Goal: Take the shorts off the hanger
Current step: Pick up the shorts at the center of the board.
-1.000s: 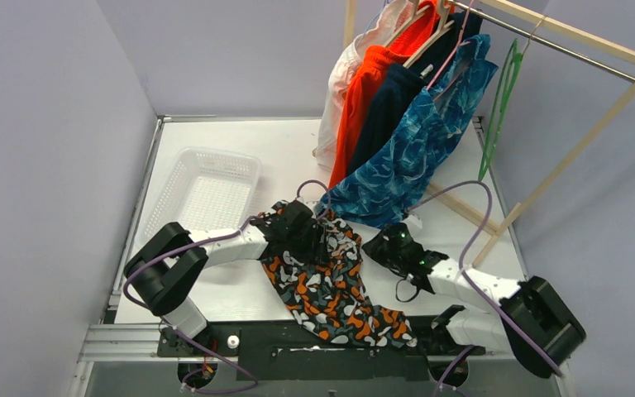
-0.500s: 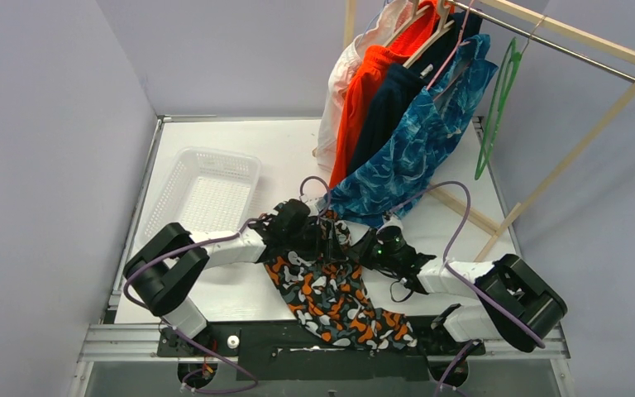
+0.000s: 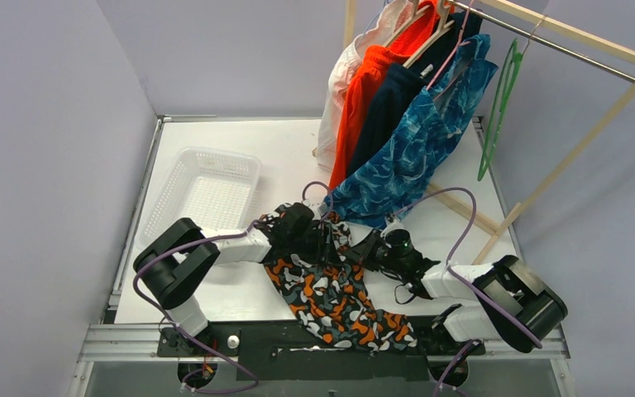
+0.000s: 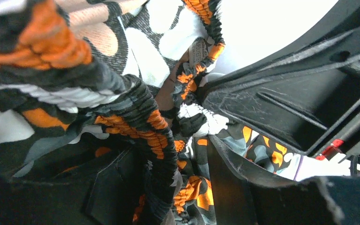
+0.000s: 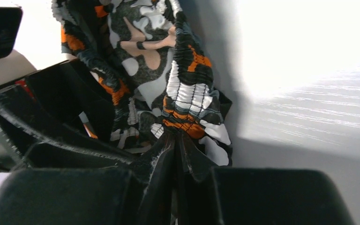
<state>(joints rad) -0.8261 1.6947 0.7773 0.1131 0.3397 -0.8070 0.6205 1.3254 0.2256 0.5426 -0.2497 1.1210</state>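
Camouflage shorts (image 5: 187, 89) sit pinched in the fully closed right claw (image 5: 176, 135).

From above, the camouflage shorts (image 3: 331, 289) lie beneath the fingers of the left gripper (image 3: 325, 242); you cannot confirm their hold. The orange shorts (image 3: 364, 91) hide most of the white shorts (image 3: 336, 78). The picture's upper edge cuts off the clothes rack (image 3: 579, 150) and the wooden hangers (image 3: 427, 45).

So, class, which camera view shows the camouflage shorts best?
The top external view: it shows the whole camouflage shorts spread on the table, trailing over its near edge. The left wrist view gives only a close-up of waistband; the right wrist view, the right gripper shut on a waistband fold.
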